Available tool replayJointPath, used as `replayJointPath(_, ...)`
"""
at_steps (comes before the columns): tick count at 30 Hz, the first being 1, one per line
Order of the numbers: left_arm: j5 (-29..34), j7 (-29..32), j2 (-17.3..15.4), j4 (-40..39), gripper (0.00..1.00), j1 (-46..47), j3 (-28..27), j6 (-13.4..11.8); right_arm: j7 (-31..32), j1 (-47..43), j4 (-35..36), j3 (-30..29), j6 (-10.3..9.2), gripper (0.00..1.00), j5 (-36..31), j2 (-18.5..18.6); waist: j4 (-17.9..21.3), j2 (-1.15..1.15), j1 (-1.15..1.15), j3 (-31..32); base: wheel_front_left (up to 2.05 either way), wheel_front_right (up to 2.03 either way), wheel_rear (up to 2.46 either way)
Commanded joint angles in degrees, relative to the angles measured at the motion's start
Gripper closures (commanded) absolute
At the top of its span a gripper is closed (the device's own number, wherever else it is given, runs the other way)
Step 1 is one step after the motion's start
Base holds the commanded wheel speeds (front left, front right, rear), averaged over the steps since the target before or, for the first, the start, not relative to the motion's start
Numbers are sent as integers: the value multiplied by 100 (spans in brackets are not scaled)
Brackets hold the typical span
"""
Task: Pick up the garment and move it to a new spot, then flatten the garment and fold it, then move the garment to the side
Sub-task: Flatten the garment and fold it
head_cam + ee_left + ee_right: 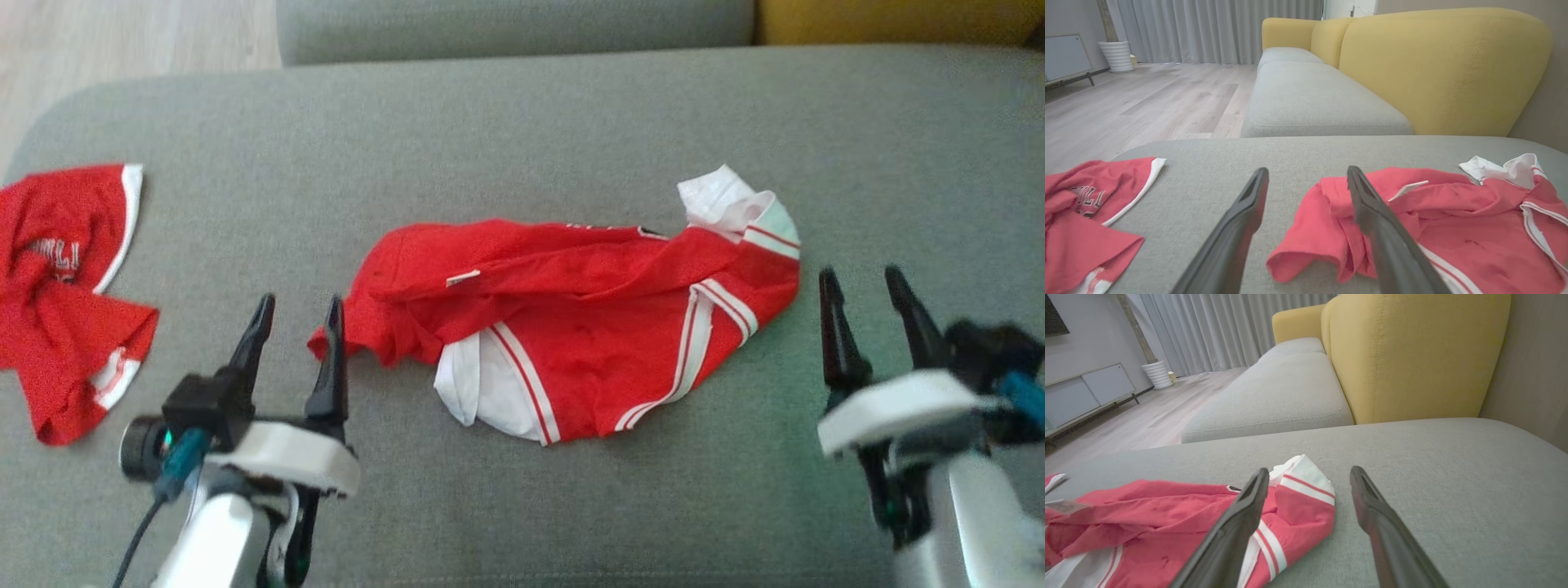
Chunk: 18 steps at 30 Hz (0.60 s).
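A broad grey sofa seat [571,122] carries everything in the head view. In the left wrist view a yellow backrest [1437,69] rises beyond it, with pale wooden floor [1147,102] off to one side.

A red garment [588,327] with white stripes and white trim lies near the middle of the seat. It is crumpled, with loose folds lying over one another and a white end turned up at its far right. A second red garment [57,302], also bunched, lies well apart at the seat's left edge.

The left gripper [300,300] sits low over the seat just beside the garment's left end. Its jaws are spread and hold nothing. The right gripper [861,272] sits just beside the garment's right end, its jaws likewise apart and empty. Neither one touches the cloth. A small white label [463,278] shows on the upper folds.

Judging from this, little of the task is finished. The garment is neither flattened nor folded, and it has not been set aside. Whether this is its new spot cannot be told. The two grippers look placed to take hold of opposite ends.
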<state>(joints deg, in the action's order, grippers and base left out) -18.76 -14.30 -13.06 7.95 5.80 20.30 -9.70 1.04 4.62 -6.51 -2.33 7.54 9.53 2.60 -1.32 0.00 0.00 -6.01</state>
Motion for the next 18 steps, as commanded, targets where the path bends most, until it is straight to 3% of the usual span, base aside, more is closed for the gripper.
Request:
replayJointPath(1,58,-70,-47,-207,0,399,-187,37,16,511,13,107,-5,0,-52,28,-84,0,0,-229,0,0,0)
replayJointPath(9,206,-70,147,-174,0,895,-161,217,281,2046,-1525,53,-5,0,-464,37,-285,0,0,-787,0,0,0)
replayJointPath(15,307,-70,328,-108,0,1052,-192,347,895,2670,-2519,-134,-5,0,-824,64,-337,0,0,-901,0,0,0)
replayJointPath(16,322,-70,353,-97,0,1063,-206,368,930,2731,-2605,-157,-5,7,-816,62,-337,0,0,-905,0,0,0)
replayJointPath(17,338,-70,376,-86,0,1069,-221,387,983,2767,-2686,-173,-5,56,-820,60,-333,0,0,-908,0,0,0)
replayJointPath(18,353,-70,397,-75,0,1070,-239,406,987,2790,-2730,-188,-5,93,-800,58,-325,0,0,-902,0,0,0)
